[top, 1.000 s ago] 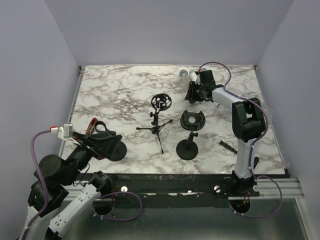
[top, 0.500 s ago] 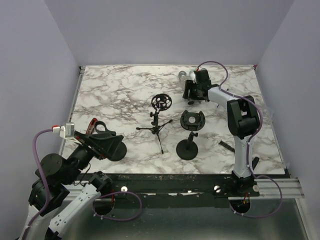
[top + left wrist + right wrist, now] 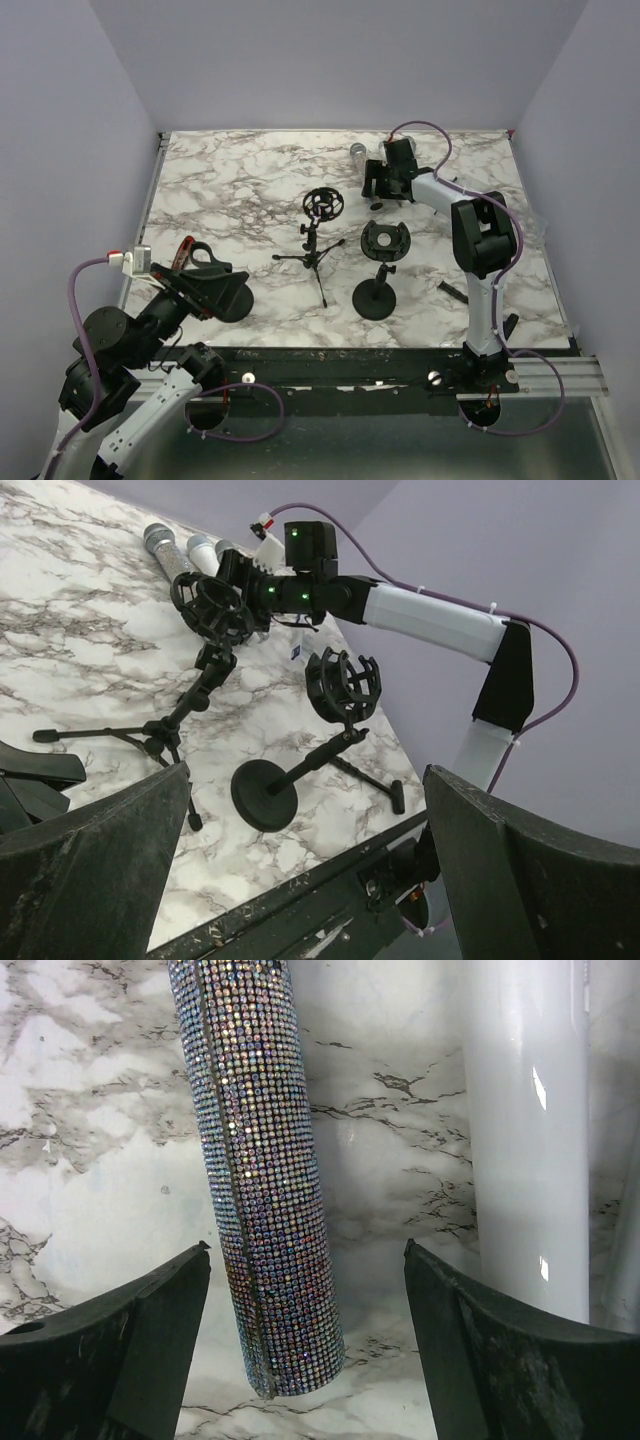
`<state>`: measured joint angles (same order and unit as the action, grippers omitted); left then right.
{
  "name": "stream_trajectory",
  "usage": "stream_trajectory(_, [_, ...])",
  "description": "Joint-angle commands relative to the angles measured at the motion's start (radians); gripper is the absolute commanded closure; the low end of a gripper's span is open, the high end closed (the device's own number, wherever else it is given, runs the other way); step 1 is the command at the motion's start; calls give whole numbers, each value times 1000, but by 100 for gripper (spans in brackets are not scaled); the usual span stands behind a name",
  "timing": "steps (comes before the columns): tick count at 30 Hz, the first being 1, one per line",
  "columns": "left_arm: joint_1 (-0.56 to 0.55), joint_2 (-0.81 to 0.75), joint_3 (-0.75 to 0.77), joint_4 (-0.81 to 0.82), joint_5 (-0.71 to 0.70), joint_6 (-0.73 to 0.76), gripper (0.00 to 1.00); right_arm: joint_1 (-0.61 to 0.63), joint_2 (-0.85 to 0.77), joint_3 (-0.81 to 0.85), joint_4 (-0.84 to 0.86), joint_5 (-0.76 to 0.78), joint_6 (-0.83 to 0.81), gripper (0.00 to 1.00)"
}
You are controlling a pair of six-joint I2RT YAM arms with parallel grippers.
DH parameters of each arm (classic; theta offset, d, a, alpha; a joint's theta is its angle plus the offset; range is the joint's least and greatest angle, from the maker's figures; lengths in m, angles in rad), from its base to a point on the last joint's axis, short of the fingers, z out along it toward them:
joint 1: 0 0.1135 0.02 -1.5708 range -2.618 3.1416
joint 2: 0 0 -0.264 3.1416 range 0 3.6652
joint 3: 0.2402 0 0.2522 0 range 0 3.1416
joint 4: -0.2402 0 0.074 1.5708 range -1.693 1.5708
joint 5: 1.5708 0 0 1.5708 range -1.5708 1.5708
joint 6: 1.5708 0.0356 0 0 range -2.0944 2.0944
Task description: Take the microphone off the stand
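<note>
3 mics [image 3: 165, 548] flat behind tripod stand [image 3: 190, 700]

A robot test cell in a lab. Plain lavender walls [image 3: 330, 60] box in a marble-patterned bench [image 3: 240, 190]. Two arms are bolted to a metal rail [image 3: 400, 372].

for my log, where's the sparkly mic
The sparkly microphone lies on the table near its far edge, right of centre in the top view, under the open jaws of the right gripper, a white microphone beside it.
</note>
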<state>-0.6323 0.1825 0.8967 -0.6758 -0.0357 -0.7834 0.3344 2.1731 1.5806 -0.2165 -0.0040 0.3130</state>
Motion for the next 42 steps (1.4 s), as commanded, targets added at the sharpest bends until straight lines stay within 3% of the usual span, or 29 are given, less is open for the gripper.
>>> stream_trajectory(1, [4,-18,-14,3,23,-18,1,13,-5,57,-54,23,-16,20])
stream_trajectory(9, [4,-22,-7,-9,32,-27,1,17,-126,53,-75,16,-14,18])
stream_trajectory(17, [4,-30,-15,0,35,-31,1,16,-342,-67,-74,125,16,14])
stream_trajectory(23, [3,23,71,15,-7,61,1,16,-651,-264,-26,88,62,10])
stream_trajectory(30, [2,53,103,67,-48,130,2,15,-1099,-435,-26,158,50,0])
stream_trajectory(38, [3,-51,57,202,-88,157,1,17,-1577,-643,55,151,86,0])
stream_trajectory(42, [3,-95,59,228,-122,195,1,16,-1694,-651,43,263,111,0])
